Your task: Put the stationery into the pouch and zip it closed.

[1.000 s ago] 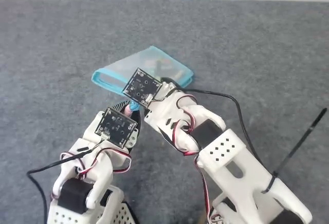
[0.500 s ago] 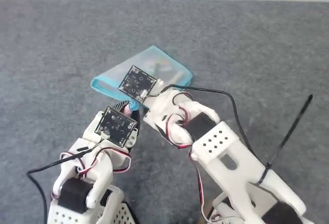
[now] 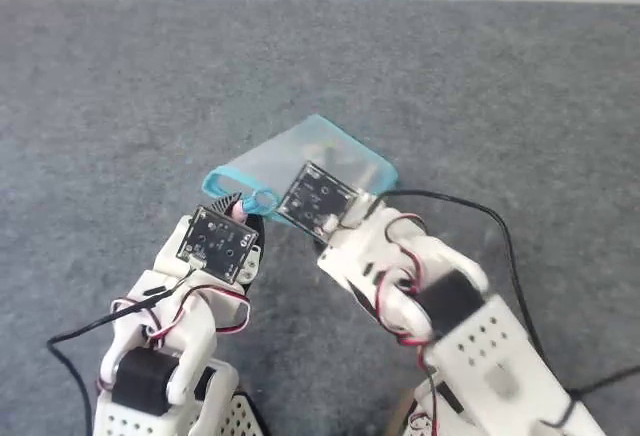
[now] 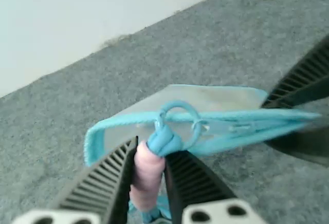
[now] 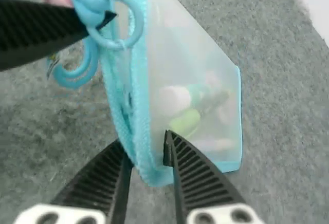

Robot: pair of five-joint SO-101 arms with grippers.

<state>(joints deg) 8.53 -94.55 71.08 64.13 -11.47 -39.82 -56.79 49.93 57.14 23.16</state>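
Holding a soft, light pouch (image 3: 325, 156) up between both arms over the surface (image 3: 120, 106): pink pull tab (image 4: 146, 175) clamped in left fingers (image 4: 110, 170), opposite seam pinched in right fingers (image 5: 193, 170). Looked floppy, so probably best gripped by the edges.

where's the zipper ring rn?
In the high view the zipper ring is on the pouch's near edge, toward its left end, just ahead of the left gripper, which is shut on the pink tab knotted to it.
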